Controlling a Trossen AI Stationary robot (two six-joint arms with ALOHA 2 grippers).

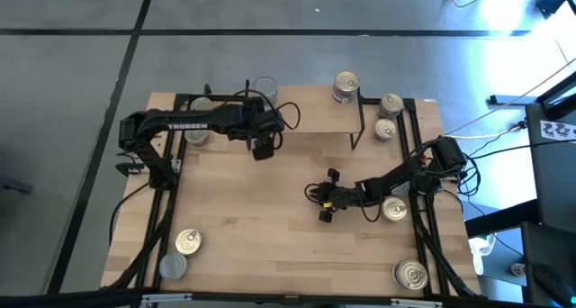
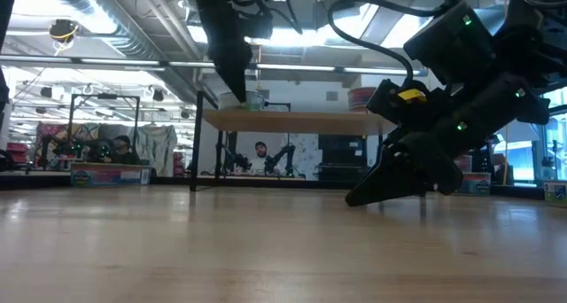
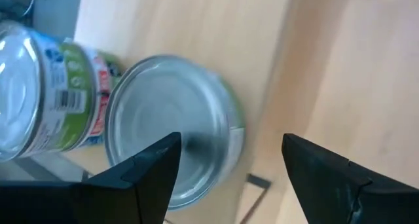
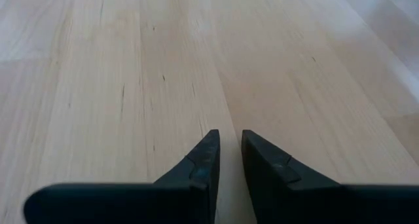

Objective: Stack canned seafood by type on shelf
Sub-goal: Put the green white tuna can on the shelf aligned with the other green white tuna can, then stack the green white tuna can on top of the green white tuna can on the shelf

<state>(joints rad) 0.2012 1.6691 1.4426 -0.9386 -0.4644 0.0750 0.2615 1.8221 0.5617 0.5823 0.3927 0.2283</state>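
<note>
The shelf (image 1: 306,110) stands at the table's far side, and the low view shows its top (image 2: 301,120) raised on thin black legs. A silver-lidded tin (image 1: 265,87) sits on it near the far edge. A gold-lidded tin stands at its right end. My left gripper (image 1: 261,150) hangs open over the shelf, pointing down. In its wrist view its fingers (image 3: 229,142) straddle the silver lid (image 3: 163,119) from above without touching it, and a green-labelled tin (image 3: 39,99) stands beside that tin. My right gripper (image 1: 317,198) lies low over the bare tabletop, shut (image 4: 230,145), holding nothing.
Two tins (image 1: 200,119) sit at the shelf's left end under my left arm. Two more (image 1: 388,116) stand right of the shelf and one (image 1: 393,209) beside my right arm. Near the front edge are two tins (image 1: 180,254) on the left and one (image 1: 411,274) on the right. The table's middle is bare wood.
</note>
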